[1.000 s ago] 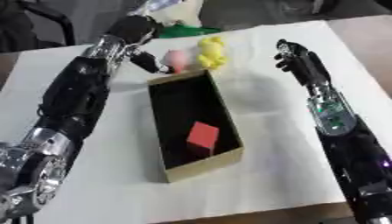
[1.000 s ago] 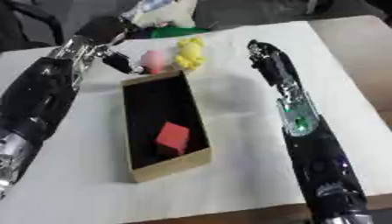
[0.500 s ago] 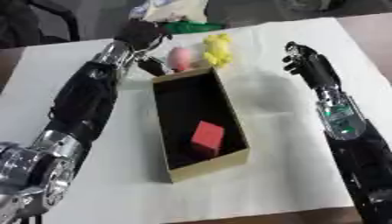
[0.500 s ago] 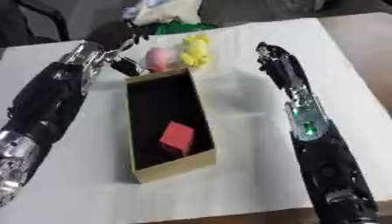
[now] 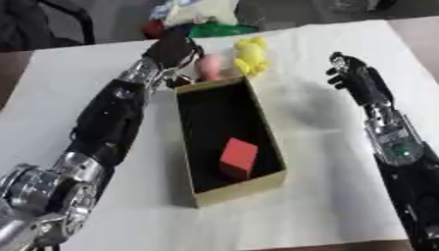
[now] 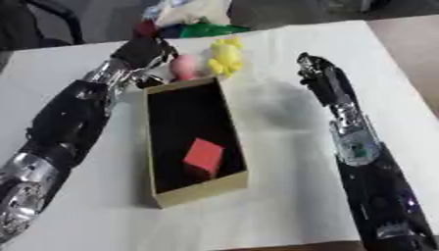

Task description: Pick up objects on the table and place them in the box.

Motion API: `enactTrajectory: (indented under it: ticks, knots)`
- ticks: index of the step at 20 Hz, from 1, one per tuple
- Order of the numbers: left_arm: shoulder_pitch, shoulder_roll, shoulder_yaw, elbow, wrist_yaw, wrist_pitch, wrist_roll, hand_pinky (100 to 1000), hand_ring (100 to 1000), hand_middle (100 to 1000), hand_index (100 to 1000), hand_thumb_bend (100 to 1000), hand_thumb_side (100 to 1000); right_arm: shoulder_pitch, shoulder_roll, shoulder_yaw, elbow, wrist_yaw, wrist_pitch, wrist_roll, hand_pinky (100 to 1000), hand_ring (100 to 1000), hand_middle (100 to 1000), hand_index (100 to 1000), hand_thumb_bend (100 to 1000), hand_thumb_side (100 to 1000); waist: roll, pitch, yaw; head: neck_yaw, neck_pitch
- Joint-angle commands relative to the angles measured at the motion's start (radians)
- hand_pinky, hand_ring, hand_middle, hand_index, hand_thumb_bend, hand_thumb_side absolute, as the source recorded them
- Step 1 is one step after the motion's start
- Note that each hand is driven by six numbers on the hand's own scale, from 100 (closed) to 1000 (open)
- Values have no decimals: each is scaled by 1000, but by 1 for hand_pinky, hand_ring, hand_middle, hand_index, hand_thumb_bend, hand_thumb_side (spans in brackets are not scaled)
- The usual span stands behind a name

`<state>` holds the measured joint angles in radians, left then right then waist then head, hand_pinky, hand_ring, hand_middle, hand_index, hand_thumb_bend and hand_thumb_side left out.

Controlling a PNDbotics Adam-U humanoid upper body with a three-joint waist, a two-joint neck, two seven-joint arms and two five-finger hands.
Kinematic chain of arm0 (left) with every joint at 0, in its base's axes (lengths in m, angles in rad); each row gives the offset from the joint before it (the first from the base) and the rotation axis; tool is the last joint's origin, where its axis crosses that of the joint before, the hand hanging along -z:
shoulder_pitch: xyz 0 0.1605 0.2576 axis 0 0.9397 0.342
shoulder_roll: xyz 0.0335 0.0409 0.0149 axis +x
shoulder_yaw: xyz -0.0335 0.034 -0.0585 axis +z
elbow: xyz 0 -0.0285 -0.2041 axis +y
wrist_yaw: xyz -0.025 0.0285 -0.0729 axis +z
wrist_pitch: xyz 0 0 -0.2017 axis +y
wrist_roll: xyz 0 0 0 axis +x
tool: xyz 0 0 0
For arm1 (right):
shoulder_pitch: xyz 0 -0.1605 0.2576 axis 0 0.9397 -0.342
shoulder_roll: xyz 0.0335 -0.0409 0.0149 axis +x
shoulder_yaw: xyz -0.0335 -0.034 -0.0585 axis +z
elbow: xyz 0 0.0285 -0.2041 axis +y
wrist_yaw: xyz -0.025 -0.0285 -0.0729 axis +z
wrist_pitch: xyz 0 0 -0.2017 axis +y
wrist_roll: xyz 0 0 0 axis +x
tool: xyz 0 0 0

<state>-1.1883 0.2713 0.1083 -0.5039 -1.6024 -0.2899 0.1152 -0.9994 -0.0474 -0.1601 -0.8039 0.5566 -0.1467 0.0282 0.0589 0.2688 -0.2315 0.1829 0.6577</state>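
Black arms with silver joints; right forearm (image 5: pixel 396 147) bears a green light.

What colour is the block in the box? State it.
Red. The block lies in the box, clear in the left eye view.

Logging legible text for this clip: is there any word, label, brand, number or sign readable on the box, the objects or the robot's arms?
None can be read.
The box, the red block inside it, the pink object and the yellow object show no print.
The green patch on the right forearm carries nothing legible.
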Motion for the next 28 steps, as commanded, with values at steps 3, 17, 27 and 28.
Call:
enactTrajectory:
  ticks: [3,17,27,28]
  knots:
    - [-16,6,0,-15,11,-7,36,512,479,433,660,178,222,-24,-15,1,-18,-9,-2,1,713,673,653,866,100,1000,-7,-19,1,5,-12]
    - [-20,15,-1,-32,91,16,206,445,405,306,543,100,107,-10,-18,-3,-14,-5,2,-2,713,674,654,866,100,1000,-6,-53,17,3,0]
    - [-3,47,-89,-136,234,-145,183,450,409,306,545,100,100,6,-34,-10,-4,9,8,-8,715,676,656,868,100,1000,-12,-122,60,-14,32]
    - [2,51,-107,-153,250,-172,178,452,411,309,546,100,100,6,-36,-11,-3,10,9,-9,715,676,656,868,100,1000,-12,-128,66,-17,35]
